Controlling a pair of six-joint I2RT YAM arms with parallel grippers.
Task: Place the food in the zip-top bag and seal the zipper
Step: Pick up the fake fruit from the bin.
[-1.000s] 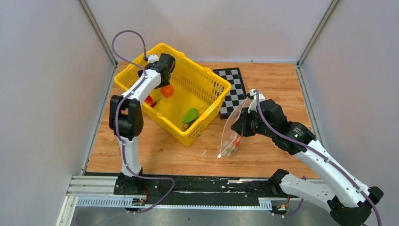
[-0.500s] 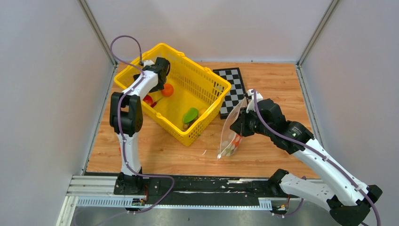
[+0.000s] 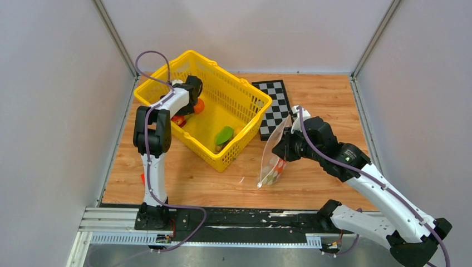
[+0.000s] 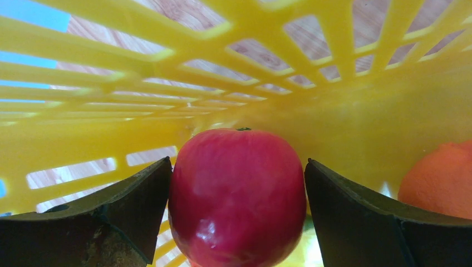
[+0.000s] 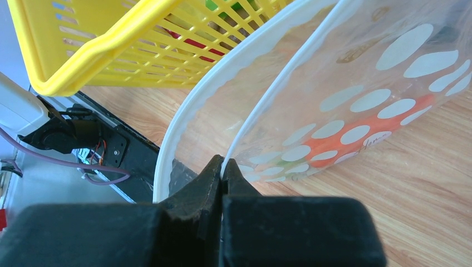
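Note:
My left gripper (image 3: pixel 185 110) is down inside the yellow mesh basket (image 3: pixel 222 162). In the left wrist view its jaws (image 4: pixel 237 162) are open, with the red tomato (image 4: pixel 237 194) between them; the left finger touches it and the right stands just off it. An orange (image 4: pixel 439 178) lies beside it (image 3: pixel 198 106). A green pepper (image 3: pixel 225 135) lies in the basket's near corner. My right gripper (image 3: pixel 284 146) is shut on the zipper (image 5: pixel 267 105) of the polka-dot zip-top bag (image 3: pixel 275 158), holding its mouth up and open. The bag is empty.
A black-and-white checkerboard (image 3: pixel 276 105) lies behind the bag, right of the basket. A small red block (image 3: pixel 142 178) lies by the left arm's upright link. The basket wall (image 5: pixel 111 50) stands close to the bag's mouth. Grey walls enclose the wooden table.
My left gripper has dropped from the basket's far rim down inside, around the red tomato. The right arm and bag have barely moved.

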